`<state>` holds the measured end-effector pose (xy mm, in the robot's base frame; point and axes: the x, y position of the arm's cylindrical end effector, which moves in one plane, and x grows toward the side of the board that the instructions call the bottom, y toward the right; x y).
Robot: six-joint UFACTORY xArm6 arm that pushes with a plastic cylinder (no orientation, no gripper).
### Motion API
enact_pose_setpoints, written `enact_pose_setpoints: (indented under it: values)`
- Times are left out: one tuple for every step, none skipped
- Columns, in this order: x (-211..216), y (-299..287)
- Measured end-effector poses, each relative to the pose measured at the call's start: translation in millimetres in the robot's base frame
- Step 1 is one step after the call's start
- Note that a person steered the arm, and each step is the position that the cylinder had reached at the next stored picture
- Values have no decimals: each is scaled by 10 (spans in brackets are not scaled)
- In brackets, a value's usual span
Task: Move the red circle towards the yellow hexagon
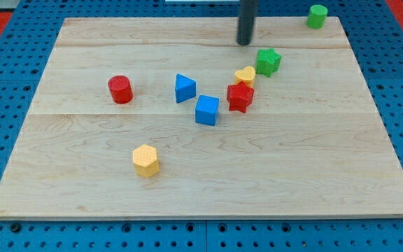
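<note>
Camera view, looking down at an angle on a pale wooden board set on a blue pegboard. Our tool is a plain dark rod with no jaws to open or close; it holds nothing, and our tip rests near the view's top, touching no block. The red circle, a short cylinder, stands alone at the view's left, well apart from our tip, roughly at eight o'clock from it. The yellow hexagon lies at about five o'clock from the red circle, nearer the view's bottom, with bare board between them. In the middle sit a blue triangle, a blue cube, a red star, a yellow heart and a green star; a green cylinder stands at the top right corner. To do this step well, we judge our tip should travel along the top, clear of the cluster, reach the red circle's eleven o'clock side, then push through its centre toward five o'clock, as an off-centre push could send it sideways.
</note>
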<state>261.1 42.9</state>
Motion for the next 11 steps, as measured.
enact_pose_setpoints:
  values:
    - [199,-497]
    - [392,-1001]
    - [617,-1469]
    - [916,-1675]
    - [1164,-1903]
    - [1389,-2308]
    - [1670,-2455]
    - [1626,-2376]
    - [1476,-2384]
    - [1729,-2137]
    - [1971,-1783]
